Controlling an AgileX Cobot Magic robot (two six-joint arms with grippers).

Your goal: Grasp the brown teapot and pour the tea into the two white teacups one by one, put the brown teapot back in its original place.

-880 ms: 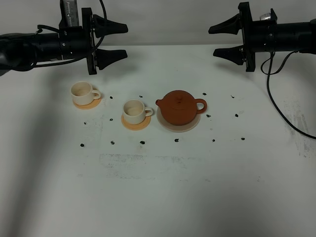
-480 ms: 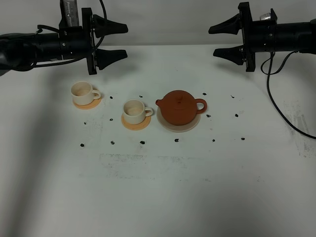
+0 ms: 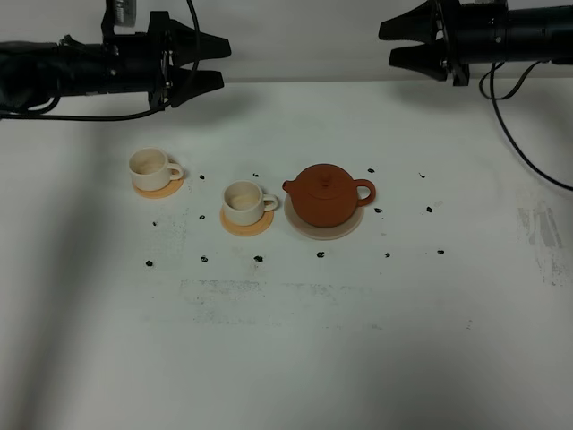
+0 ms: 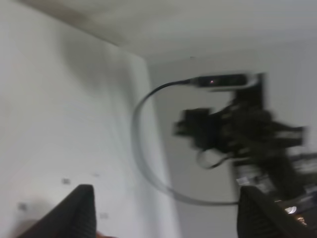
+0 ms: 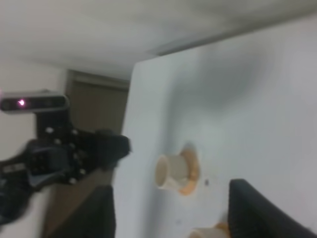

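Observation:
The brown teapot sits on the pale beige disc at the table's middle, handle to the right. Two white teacups stand on orange coasters: one just left of the teapot, one further left, which also shows in the right wrist view. My left gripper is open and empty, high above the far left of the table. My right gripper is open and empty, high above the far right. Both are far from the teapot.
Small black specks are scattered on the white table around the cups and teapot. A black cable hangs from the right arm at the right side. The left wrist view is blurred.
Both arms have risen and moved toward the far edge, and their jaws stand closer together than before. The teapot and cups have not moved.

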